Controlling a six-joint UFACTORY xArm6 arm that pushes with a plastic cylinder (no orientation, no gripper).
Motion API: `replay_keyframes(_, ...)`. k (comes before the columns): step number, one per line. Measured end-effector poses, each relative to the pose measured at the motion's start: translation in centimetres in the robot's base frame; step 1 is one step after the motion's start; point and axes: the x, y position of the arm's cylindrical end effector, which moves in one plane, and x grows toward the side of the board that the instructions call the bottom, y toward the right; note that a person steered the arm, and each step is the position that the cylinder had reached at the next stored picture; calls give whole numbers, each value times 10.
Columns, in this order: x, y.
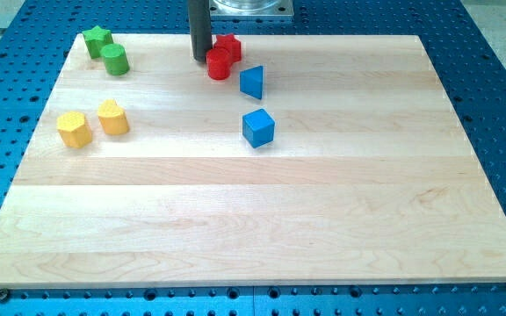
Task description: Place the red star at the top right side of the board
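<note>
The red star (229,46) lies near the top edge of the wooden board (253,219), a little left of centre. A red cylinder (218,64) touches it at its lower left. My tip (200,59) stands just left of the red cylinder and the red star, close to or touching the cylinder. The rod rises straight up out of the view's top.
A blue triangular block (252,82) and a blue cube (258,127) lie below and right of the red blocks. A green star (97,40) and a green cylinder (115,60) sit at the top left. Two yellow blocks (75,129) (112,117) lie at the left.
</note>
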Motion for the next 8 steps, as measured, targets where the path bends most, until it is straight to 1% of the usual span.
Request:
replay_keyframes(1, -5, 31)
replay_keyframes(2, 13, 141)
replay_keyframes(3, 21, 158)
replay_keyframes(4, 60, 110)
replay_keyframes(5, 79, 164)
replay_keyframes(6, 73, 212)
replay_keyframes(7, 46, 224)
replay_keyframes(8, 52, 195)
